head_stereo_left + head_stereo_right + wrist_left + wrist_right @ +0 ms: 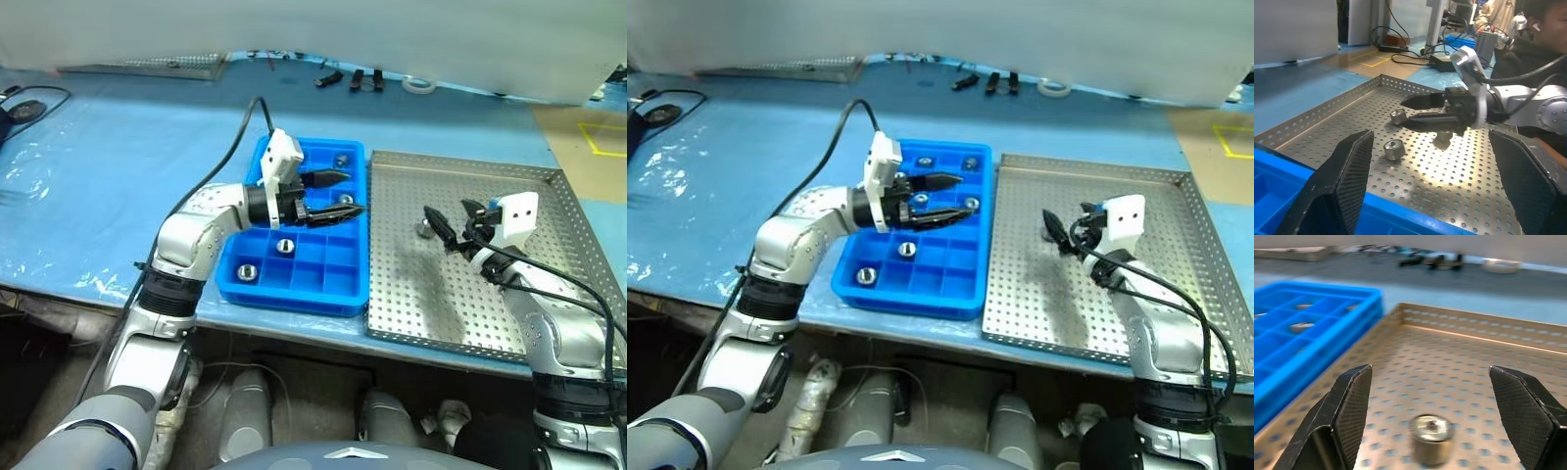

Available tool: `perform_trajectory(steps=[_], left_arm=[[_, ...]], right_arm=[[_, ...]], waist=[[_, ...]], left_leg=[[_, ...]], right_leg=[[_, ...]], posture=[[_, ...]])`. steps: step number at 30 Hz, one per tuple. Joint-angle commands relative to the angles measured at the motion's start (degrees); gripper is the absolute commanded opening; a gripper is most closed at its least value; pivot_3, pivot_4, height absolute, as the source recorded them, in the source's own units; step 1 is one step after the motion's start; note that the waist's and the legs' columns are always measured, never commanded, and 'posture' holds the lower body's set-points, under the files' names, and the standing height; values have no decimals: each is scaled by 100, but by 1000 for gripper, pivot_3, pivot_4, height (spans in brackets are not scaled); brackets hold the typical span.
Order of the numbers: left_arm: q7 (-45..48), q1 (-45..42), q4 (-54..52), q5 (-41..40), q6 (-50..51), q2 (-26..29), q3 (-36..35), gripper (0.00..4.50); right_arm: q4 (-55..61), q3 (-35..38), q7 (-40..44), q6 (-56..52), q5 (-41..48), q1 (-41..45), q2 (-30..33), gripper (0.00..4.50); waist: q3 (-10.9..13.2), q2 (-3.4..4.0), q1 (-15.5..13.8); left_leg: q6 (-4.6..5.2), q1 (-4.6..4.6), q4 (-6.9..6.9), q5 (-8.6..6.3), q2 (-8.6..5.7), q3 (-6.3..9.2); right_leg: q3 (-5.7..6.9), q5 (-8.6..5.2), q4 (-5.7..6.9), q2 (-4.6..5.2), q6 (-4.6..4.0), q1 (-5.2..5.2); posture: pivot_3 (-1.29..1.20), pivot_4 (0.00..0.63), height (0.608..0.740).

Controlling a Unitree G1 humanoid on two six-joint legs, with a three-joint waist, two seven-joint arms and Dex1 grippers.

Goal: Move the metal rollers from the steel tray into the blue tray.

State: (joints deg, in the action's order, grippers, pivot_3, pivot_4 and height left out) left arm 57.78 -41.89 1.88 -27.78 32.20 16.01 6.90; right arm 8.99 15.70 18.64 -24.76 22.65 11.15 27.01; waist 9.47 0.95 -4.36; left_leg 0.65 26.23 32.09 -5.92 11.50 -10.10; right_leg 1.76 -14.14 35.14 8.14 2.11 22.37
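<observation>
**Rollers: one lined up in the steel tray, left arm empty over the blue tray**

Rollers (1394,149) left in the steel tray (509,323) number three that I can make out through the left wrist camera: one lying apart on the perforated floor, a second (1397,116) just at the tips of my right gripper (443,227), and a third just below its fingers. The right wrist camera shows a roller (1432,444) standing on end on the holes, centred between my two spread fingers and a little ahead of them. I cannot tell whether the fingers touch it yet; they look apart from it on both sides.

In the blue tray (294,289) I count several rollers already seated, one per compartment, including one (245,271) in the near corner and one (285,246) in the row behind it.

I judge this to be the pickup step for the right arm. The next move calls for easing forward and down until the roller sits between the pads, then closing squarely on its sides; it is short, round and smooth, so an off-centre pinch could squirt it away across the floor.

My left gripper (341,194) hangs over the far compartments of the blue tray, jaws parted and holding nothing.
</observation>
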Motion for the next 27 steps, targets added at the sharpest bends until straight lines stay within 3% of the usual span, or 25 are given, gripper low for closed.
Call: perform_trajectory(steps=[1,8,27], left_arm=[[46,-160,91,106,-242,5,49,3948],[74,-143,185,191,-338,22,98,3948],[262,-93,370,651,-716,253,354,3948]], right_arm=[[-170,58,-61,319,-134,194,-98,4037],[-893,-441,-50,642,-572,591,-438,4037],[-2104,-895,11,1171,-1168,646,-1038,4037]], waist=[[0,0,34],[0,0,62],[0,0,82]], left_leg=[[0,-2,-1,0,0,-2],[1,-3,0,0,9,-12],[1,-13,4,0,18,-23]], right_leg=[[-12,0,0,-4,0,0],[-24,1,11,-18,-1,13],[-29,3,23,-25,-5,18]], posture=[[-121,150,740],[-124,150,740],[-122,150,740]])
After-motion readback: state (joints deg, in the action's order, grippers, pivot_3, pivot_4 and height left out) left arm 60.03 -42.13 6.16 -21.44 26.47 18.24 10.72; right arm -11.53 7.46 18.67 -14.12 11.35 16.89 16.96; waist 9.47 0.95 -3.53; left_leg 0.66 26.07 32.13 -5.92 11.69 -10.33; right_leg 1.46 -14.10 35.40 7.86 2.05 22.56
